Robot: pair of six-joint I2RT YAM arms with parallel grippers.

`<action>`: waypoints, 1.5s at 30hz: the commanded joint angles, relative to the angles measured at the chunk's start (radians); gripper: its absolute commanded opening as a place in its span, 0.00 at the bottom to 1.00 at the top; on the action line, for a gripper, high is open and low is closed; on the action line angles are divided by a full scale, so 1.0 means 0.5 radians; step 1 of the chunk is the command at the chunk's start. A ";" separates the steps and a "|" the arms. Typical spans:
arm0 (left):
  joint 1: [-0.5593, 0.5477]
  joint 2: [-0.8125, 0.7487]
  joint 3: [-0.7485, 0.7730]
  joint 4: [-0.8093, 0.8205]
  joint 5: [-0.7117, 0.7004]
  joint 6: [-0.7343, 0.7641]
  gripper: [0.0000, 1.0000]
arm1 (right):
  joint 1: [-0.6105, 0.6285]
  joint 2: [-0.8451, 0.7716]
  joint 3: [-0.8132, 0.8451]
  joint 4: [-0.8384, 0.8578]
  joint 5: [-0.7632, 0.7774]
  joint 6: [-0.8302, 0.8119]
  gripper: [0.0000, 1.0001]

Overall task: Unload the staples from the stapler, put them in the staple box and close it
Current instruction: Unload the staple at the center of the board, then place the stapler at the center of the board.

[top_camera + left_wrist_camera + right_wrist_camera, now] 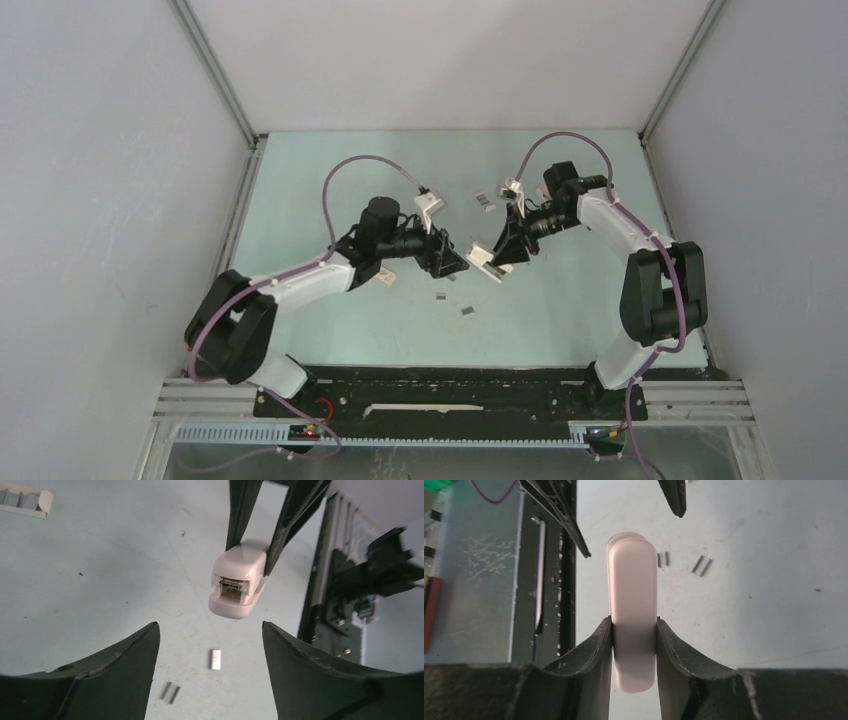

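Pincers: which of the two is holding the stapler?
The right pincer, clamped on both sides of the white stapler; the left pincer is open and empty, facing it.

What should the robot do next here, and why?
Probably ease the open left hand forward to the front of the stapler: the right hand holds it up facing that hand, metal shows in its mouth, and some staples lie below.

A white stapler [487, 262] is held by the right fingers [506, 246], just beside the left fingers [450, 262]. Staples [440, 296] are seen on the counter [320, 170], near the left fingers.
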 commanded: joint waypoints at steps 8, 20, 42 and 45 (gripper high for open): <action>0.067 -0.642 -0.145 0.062 -0.326 -0.138 0.86 | -0.031 -0.041 0.123 -0.205 -0.320 -0.070 0.00; 0.443 -1.136 0.081 -0.398 -0.566 -0.086 1.00 | -0.149 -0.037 0.119 -0.108 -0.241 0.080 0.00; 1.017 -0.479 0.472 -0.436 -0.220 -0.463 1.00 | -0.395 -0.227 -0.012 0.475 0.392 0.638 0.00; 1.036 -0.502 0.459 -0.419 -0.199 -0.497 1.00 | -0.465 -0.239 -0.041 0.552 0.452 0.713 0.00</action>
